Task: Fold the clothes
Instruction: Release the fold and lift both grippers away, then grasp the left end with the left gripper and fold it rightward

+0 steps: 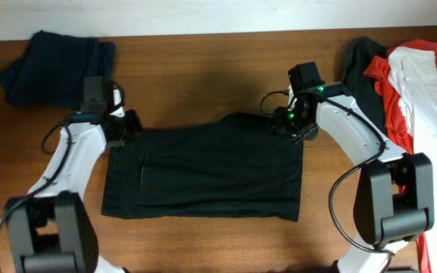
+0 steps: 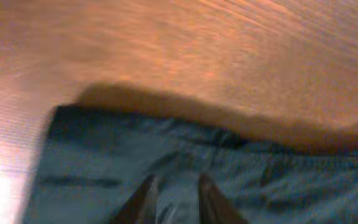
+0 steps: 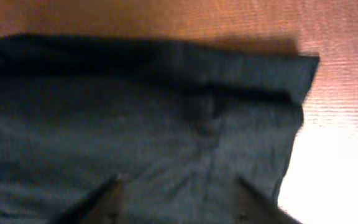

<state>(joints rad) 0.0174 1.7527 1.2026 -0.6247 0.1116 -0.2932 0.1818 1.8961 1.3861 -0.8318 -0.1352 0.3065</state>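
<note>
Flat on the brown wooden table (image 1: 203, 68) lay the dark rectangular cloth garment (image 1: 203, 171). The left gripper (image 1: 131, 127) sat over its far left corner, fingers (image 2: 145, 199) narrowly parted; the right gripper (image 1: 290, 125) over its far right corner, fingers (image 3: 98, 202) spread wide.

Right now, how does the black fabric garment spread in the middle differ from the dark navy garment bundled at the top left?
The black fabric garment lies spread flat and wide; the dark navy garment is bundled compactly. The left gripper and right gripper are at the black garment's top corners; neither holds the navy garment. Both are dark cloth on the wooden table.
</note>
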